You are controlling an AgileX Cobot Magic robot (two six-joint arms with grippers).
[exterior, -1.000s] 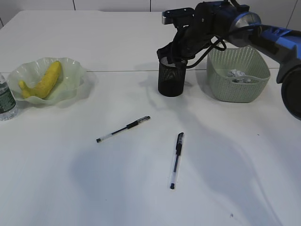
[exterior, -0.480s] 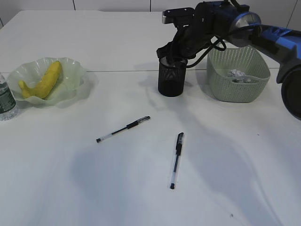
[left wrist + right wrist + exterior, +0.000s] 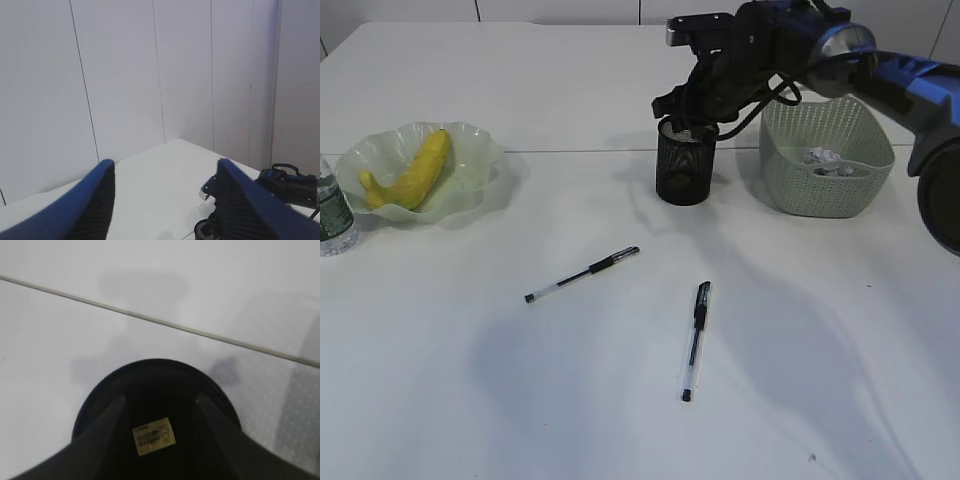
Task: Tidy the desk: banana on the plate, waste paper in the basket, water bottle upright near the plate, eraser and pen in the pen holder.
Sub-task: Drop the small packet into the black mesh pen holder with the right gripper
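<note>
Pens (image 3: 582, 274) remaining on the desk (image 3: 620, 400) look light, stiff and slippery; we grasp mid-barrel. Right gripper (image 3: 686, 118) stands parted over the pen holder (image 3: 684, 165), eraser (image 3: 153, 436) inside; left gripper (image 3: 165, 200) apart, empty.

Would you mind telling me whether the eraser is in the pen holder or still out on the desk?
In. The right wrist view looks straight down into the black mesh pen holder, and the pale yellow eraser lies on its bottom, between the open fingers of the right gripper.
</note>
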